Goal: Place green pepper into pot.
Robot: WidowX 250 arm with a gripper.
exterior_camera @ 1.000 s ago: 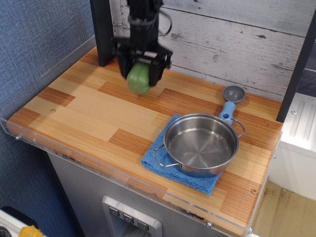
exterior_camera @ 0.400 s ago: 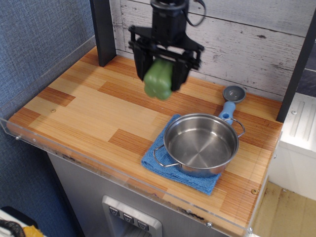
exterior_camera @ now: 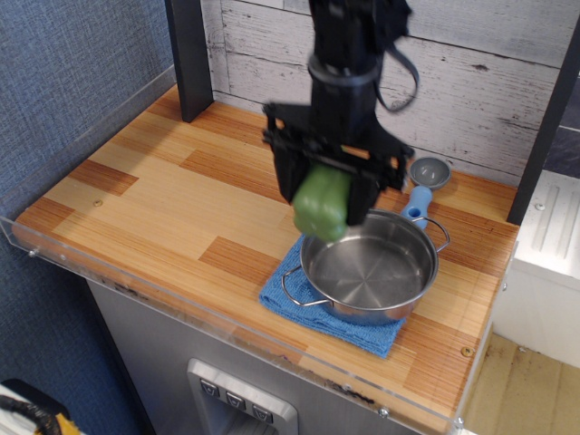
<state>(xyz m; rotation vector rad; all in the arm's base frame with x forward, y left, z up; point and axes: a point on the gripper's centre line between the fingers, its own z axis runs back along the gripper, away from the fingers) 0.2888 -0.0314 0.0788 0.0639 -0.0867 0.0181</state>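
Pepper [exterior_camera: 323, 203] hangs between the two jaws of the gripper [exterior_camera: 328, 192], which press on its sides and carry it clear of the table [exterior_camera: 154, 195]. Only one view is given, from above and in front, so I describe all from it.

Just below and to the right of the jaws stands the pot [exterior_camera: 370, 265], empty and shiny, on a blue cloth [exterior_camera: 283, 292]. The pepper seems to be over the far-left rim of the pot, not yet over the middle; from this angle I cannot tell exactly how high it is above the rim. Behind the jaws to the right lies a small scoop [exterior_camera: 428, 174] with a blue handle, close to the pot's rear loop handle.

As for handling, I judge the pepper to be light, hollow plastic, stiff enough not to deform under the jaws. Its matte skin should give fair friction, but the rounded lobes may let it turn or slip if the hold is off-centre. The present hold, across the wide middle part, looks to me a sensible place. It is not fragile, so a short drop into the pot should not harm it, though it may bounce on the steel bottom.
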